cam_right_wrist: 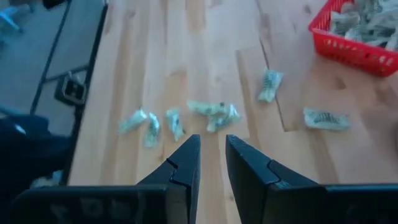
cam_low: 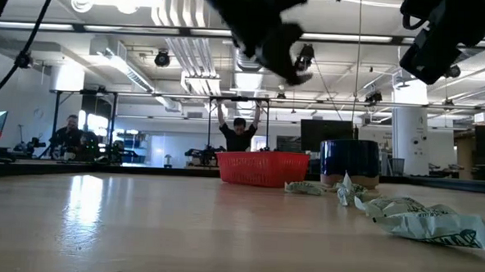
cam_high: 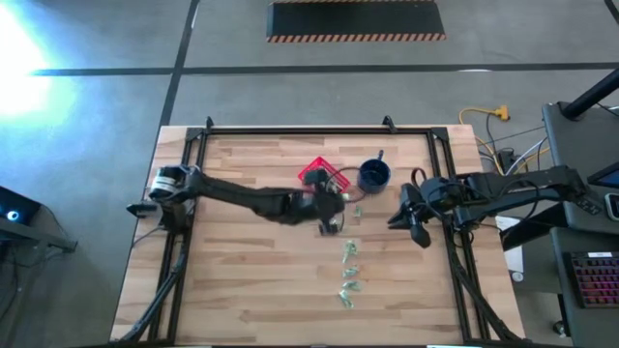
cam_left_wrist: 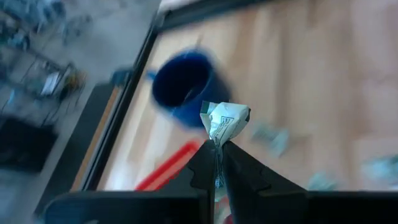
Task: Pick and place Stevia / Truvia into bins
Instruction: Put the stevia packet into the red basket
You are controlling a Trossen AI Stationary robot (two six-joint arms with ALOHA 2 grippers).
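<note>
Left gripper carries one sachet above table, near basket

Between the left gripper's (cam_left_wrist: 217, 152) closed dark fingers sits one small pale green and white paper sachet (cam_left_wrist: 224, 121), crumpled, pinched by its lower edge, lifted off the table. High view: left gripper (cam_high: 332, 217) is mid-table, just beside the small square bright red plastic basket (cam_high: 319, 177), which already holds more sachets (cam_right_wrist: 364, 18). Dark blue round mug (cam_high: 373, 175) stands just beside the basket, toward the right arm. Loose sachets (cam_high: 348, 274) lie in a rough line on the light wooden table (cam_high: 242, 290), from near the left gripper toward the front edge. Right gripper (cam_right_wrist: 212, 163) hovers above the table at the right side, fingers slightly apart, holding nothing. Low view: a person (cam_low: 239, 134) stands far behind the table.
</note>
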